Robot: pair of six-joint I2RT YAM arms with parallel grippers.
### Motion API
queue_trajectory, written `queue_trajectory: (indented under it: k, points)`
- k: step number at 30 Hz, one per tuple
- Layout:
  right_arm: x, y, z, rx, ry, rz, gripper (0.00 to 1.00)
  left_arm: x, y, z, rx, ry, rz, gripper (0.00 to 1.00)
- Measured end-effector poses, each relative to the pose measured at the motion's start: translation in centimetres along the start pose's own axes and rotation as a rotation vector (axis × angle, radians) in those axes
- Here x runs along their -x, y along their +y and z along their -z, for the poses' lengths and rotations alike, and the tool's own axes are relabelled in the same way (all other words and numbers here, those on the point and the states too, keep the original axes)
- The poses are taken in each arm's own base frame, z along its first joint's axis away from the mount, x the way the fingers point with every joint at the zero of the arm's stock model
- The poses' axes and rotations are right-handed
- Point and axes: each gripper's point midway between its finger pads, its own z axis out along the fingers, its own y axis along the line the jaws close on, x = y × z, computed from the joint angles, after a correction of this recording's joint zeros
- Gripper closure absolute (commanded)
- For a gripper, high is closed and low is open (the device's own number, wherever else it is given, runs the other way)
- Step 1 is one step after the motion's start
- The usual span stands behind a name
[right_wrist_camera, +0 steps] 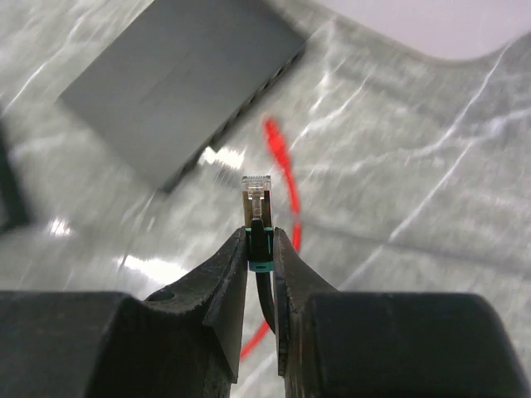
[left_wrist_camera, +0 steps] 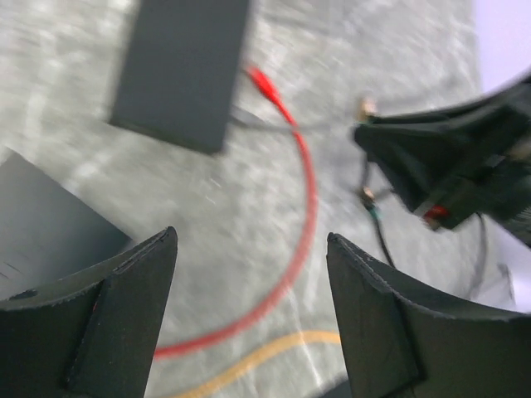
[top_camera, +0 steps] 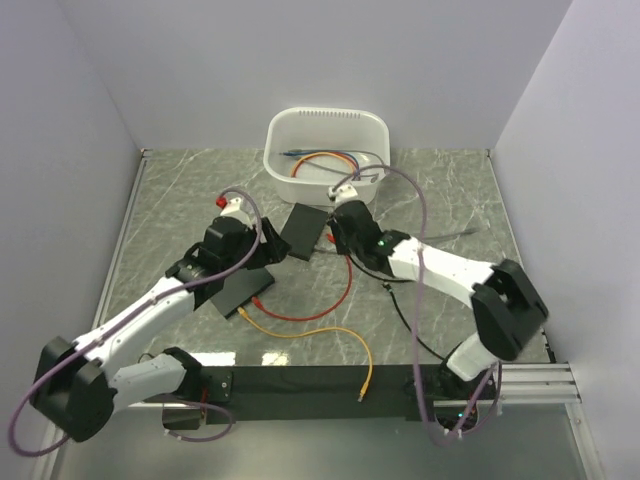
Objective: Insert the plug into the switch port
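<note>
While the right gripper (right_wrist_camera: 260, 240) pinches the clear teal-booted plug (right_wrist_camera: 255, 192), left gripper (left_wrist_camera: 249, 274) gaping empty, approach seems underway; next, square it to the flat dark-grey switch box (right_wrist_camera: 178, 83).

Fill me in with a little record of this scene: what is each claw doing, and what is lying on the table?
right gripper: shut on the plug, black lead trailing below
left gripper: open, holding nothing, above the table
switch: dark box lying flat, plug not yet in it
second black box: partly under the left arm
on table: red cable, yellow cable
white tub: at the far side, more cables inside
</note>
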Motion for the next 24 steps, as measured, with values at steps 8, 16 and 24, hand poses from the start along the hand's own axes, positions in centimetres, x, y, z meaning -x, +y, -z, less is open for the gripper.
queue_trajectory:
  k: [8,16,24]
  points:
    - [1.8,-3.1,-7.6,-0.097,0.082,-0.017,1.0,2.1,6.3,-5.4,0.128,-0.044,0.029,0.26]
    - [-0.5,-4.9,-11.9,-0.151,0.171,0.023,1.0,2.6,10.5,-9.9,0.182,-0.075,0.061,0.3]
    - [-1.9,-4.9,-13.0,-0.159,0.227,0.028,1.0,2.6,11.2,-13.2,0.165,-0.077,0.07,0.32]
